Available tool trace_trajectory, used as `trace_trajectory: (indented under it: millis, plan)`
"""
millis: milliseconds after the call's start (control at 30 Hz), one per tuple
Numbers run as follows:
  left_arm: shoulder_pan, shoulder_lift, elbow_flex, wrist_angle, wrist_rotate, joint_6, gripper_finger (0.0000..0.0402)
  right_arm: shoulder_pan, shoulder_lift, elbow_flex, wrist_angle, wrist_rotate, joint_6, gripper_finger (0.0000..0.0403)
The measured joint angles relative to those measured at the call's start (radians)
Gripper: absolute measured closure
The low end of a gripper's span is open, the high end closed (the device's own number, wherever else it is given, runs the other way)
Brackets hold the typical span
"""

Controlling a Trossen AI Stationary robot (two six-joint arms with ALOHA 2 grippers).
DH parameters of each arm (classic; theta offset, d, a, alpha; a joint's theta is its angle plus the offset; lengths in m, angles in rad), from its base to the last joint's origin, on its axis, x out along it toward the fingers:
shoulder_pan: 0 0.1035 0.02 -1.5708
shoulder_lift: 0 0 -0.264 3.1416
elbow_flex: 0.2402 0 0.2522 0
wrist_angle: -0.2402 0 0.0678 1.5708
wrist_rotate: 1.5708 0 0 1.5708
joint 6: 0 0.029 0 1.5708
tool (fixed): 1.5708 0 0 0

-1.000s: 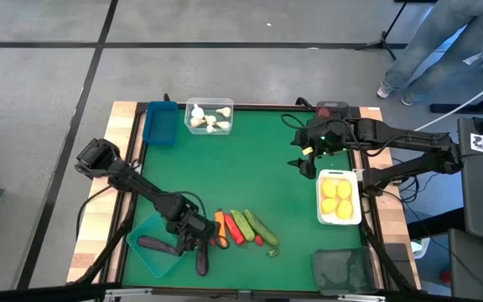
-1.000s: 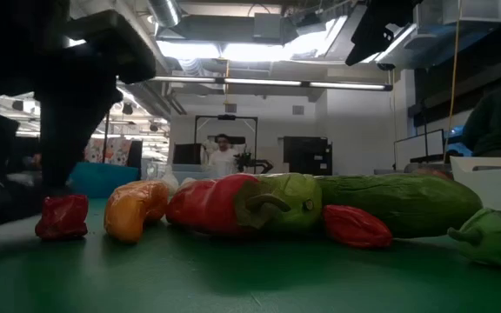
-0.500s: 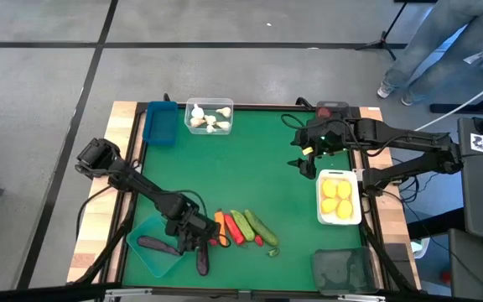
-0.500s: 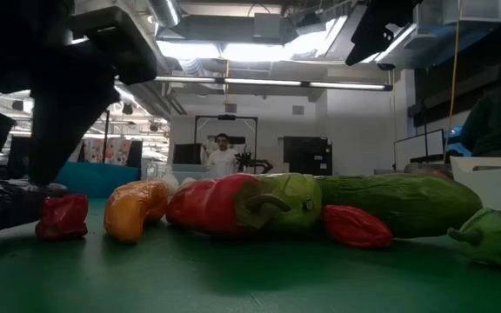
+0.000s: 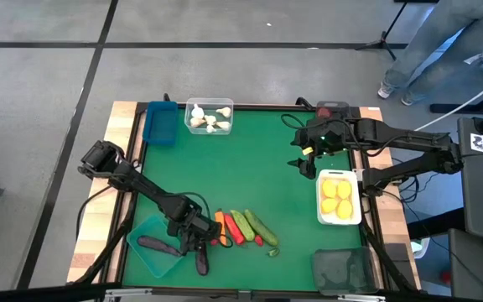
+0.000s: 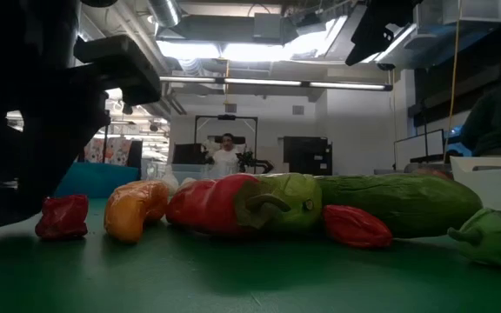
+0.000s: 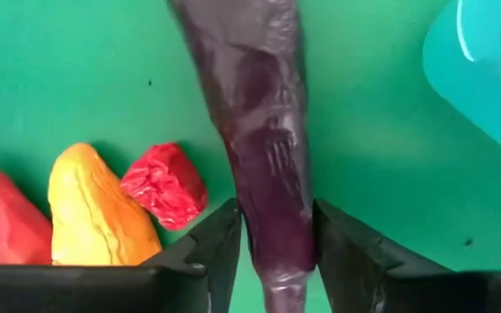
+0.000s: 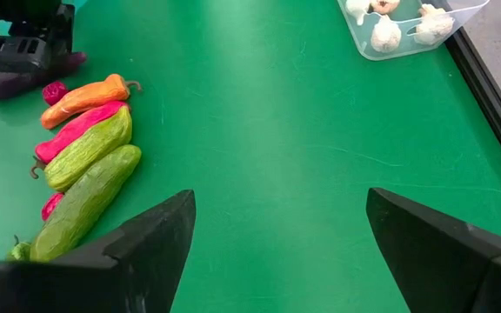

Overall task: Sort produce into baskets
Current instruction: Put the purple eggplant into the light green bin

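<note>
Fingers of the left gripper [image 7: 272, 252] are pinching the purple eggplant [image 7: 263, 148]; lifting straight should spare the berry [image 7: 165, 184]. Right gripper [image 8: 277, 235] is waiting open.

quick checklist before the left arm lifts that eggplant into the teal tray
1. Left gripper straddles the purple eggplant, a finger close on each side: ok.
2. Firm grip on the eggplant: cannot tell, contact is not clearly visible.
3. Neighbours clear of the fingers: the red berry and orange carrot lie beside one finger, not between them: ok.
4. Teal tray has room: one eggplant inside, space left: ok.
5. Right gripper out of the way, open, near the white tray of lemons: ok.
</note>
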State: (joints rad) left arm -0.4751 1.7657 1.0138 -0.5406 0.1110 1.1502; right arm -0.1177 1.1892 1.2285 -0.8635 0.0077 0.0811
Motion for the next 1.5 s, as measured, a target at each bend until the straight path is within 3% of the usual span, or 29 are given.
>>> trace_trajectory:
  millis: [267,500,867,1200,1333,1500]
  plan:
    - [0.002,0.000,0.000,-0.001,-0.034,-0.053,0.0308,0.000,0.000,0.000,0.000,0.000,0.000,0.0068]
    - [0.042,-0.024,-0.001,0.011,-0.123,-0.168,0.0304,0.000,0.000,0.000,0.000,0.000,0.000,0.0068]
    - [0.063,-0.195,-0.001,0.001,-0.194,-0.321,0.0307,0.000,0.000,0.000,0.000,0.000,0.000,0.0068]
    - [0.024,-0.407,-0.001,-0.010,-0.399,-0.482,0.0307,0.000,0.000,0.000,0.000,0.000,0.000,0.0068]
    - [-0.008,-0.487,-0.001,-0.088,-0.457,-0.580,0.0304,0.000,0.000,0.000,0.000,0.000,0.000,0.0068]
    - [-0.068,-0.553,-0.001,-0.283,-0.453,-0.771,0.0301,0.000,0.000,0.000,0.000,0.000,0.000,0.0068]
